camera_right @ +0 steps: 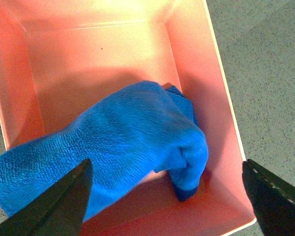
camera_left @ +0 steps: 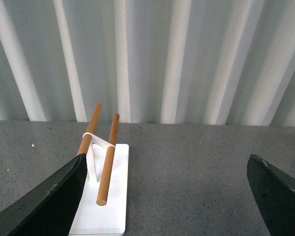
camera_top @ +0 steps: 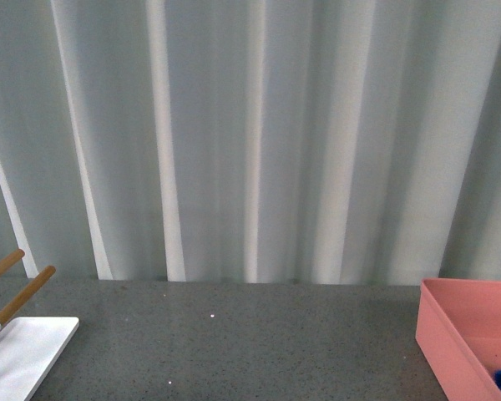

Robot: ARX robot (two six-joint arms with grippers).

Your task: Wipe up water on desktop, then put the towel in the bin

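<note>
Right claw [camera_right: 164, 196] hangs spread wide over the towel [camera_right: 123, 142], which lies in the bin [camera_right: 196, 64]; one corner drapes the rim at 8 o'clock. Task looks nearly done.

From my left wrist camera I see the left end effector [camera_left: 167, 196] with its two dark fingers [camera_left: 49, 201] spread wide at the lower corners of the frame, nothing between them. A flat white stand [camera_left: 110, 196] with two slanted wooden pegs [camera_left: 108, 164] sits on the grey speckled tabletop [camera_left: 196, 167] at lower left of centre, beside one finger. Pale pleated curtains [camera_left: 152, 59] fill the upper half.
</note>
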